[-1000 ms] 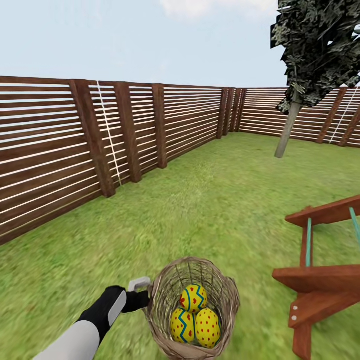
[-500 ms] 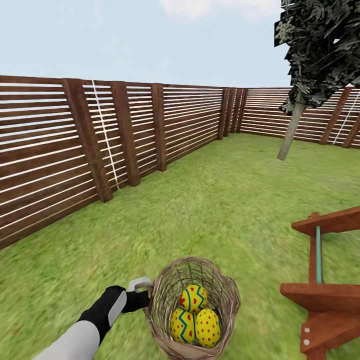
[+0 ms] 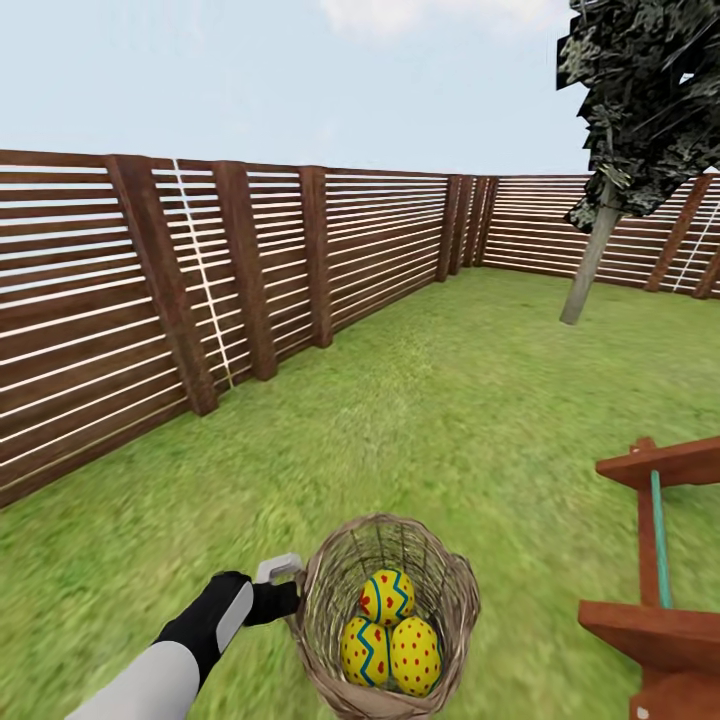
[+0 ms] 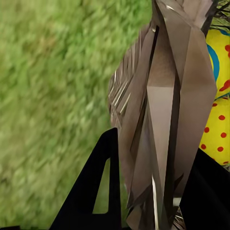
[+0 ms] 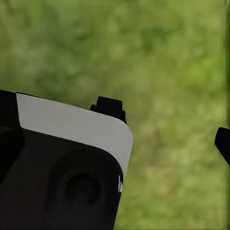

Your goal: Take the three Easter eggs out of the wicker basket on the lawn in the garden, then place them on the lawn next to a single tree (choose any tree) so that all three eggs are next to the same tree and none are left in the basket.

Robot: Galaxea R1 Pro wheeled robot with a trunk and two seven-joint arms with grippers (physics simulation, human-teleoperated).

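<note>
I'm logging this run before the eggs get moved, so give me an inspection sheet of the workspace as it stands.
Surface: lawn, mottled green grass.
Job's things: three Easter eggs all inside the wicker basket; tree stands far ahead on the right, near the fence.
Clutter: red-brown wooden frame with a teal rod, at the right.
Grippers: left tool shut on the basket's wall; right tool open over grass.
Cables: nothing seen.
Surroundings: slatted wooden fence, pale sky.
</note>
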